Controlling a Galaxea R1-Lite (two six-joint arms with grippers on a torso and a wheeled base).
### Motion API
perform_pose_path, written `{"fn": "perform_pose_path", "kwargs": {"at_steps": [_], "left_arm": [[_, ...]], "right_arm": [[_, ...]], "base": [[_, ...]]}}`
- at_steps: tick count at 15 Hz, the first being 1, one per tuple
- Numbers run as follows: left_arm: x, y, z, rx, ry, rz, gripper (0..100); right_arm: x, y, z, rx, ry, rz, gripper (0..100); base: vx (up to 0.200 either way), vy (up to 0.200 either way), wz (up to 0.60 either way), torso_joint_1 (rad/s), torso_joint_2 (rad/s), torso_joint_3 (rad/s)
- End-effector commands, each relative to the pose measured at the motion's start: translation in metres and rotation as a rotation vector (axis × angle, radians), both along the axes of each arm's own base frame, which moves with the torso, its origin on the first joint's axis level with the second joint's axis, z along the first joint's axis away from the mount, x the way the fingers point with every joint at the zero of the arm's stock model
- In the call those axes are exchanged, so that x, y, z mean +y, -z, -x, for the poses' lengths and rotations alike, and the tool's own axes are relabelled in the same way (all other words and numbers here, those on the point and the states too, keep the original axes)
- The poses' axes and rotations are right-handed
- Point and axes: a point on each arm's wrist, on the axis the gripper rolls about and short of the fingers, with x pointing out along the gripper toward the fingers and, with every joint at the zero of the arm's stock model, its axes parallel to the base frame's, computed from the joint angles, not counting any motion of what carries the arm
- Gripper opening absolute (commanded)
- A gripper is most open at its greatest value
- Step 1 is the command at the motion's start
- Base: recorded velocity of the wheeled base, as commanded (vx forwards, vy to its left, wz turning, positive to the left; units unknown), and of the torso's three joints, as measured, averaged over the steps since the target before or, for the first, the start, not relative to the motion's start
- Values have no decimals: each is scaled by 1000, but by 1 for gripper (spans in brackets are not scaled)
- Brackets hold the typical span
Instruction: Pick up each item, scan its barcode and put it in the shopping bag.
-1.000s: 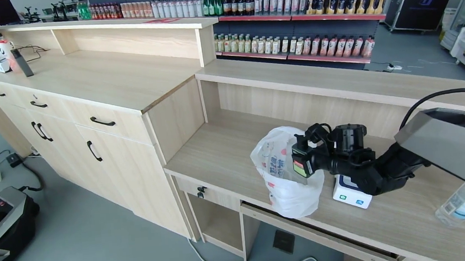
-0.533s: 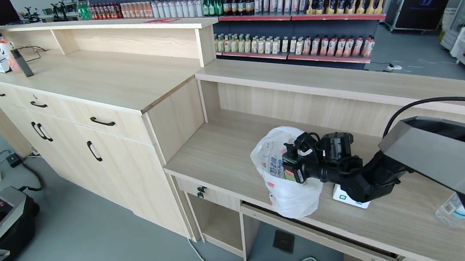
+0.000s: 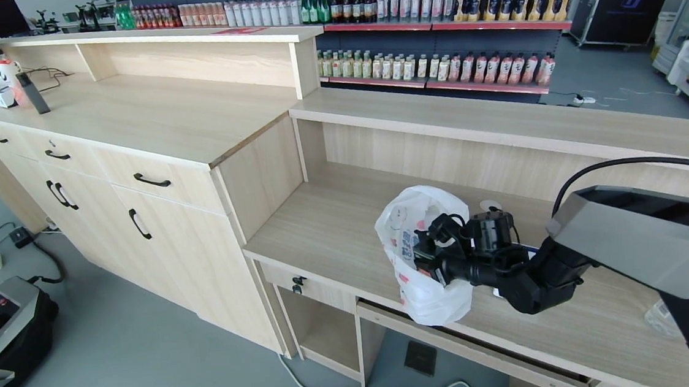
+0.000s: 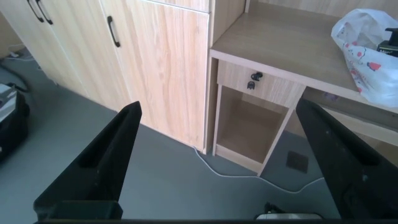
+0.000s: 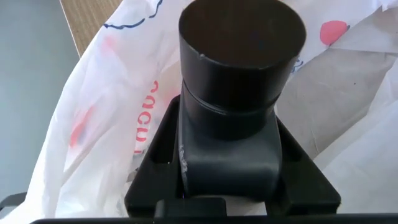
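Right gripper (image 3: 426,255) inside the shopping bag (image 3: 429,297), clamped on a dark can (image 5: 241,37); left gripper (image 4: 217,104) wide, well apart from the bag.

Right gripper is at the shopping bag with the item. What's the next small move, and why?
Probably open the right gripper and let go: it holds the dark item inside the mouth of the shopping bag, with bag plastic on all sides beneath it.

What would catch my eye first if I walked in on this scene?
Probably the robot's right hand dipped into the white shopping bag on the lower wooden counter, gripping a dark can. Behind it, long shelves of colourful bottles line the back wall.
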Motion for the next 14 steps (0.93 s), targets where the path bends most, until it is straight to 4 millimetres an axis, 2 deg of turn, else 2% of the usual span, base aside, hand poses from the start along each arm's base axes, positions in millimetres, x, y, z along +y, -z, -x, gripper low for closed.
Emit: {"fn": "perform_pose_path", "kwargs": {"at_steps": [1, 6, 7, 9, 11, 14], "left_arm": [[0, 0, 0, -1, 0, 0, 100], [0, 0, 0, -1, 0, 0, 100], [0, 0, 0, -1, 0, 0, 100], [0, 0, 0, -1, 0, 0, 100], [0, 0, 0, -1, 0, 0, 100], [0, 0, 0, -1, 0, 0, 100]], "right_arm": [[-1, 8, -1, 13, 1, 4, 0], [-5, 14, -1, 20, 9, 9, 0], [-5, 13, -2, 18, 10, 7, 100], [-6, 1, -5, -11, 18, -7, 100], [-12, -28, -9, -79, 35, -28, 100], [-36, -77, -5, -153, 90, -65, 100]], "base": [[0, 0, 0, 0, 0, 0], [0, 0, 0, 0, 0, 0], [0, 0, 0, 0, 0, 0], [0, 0, 0, 0, 0, 0], [0, 0, 0, 0, 0, 0], [0, 0, 0, 0, 0, 0]]}}
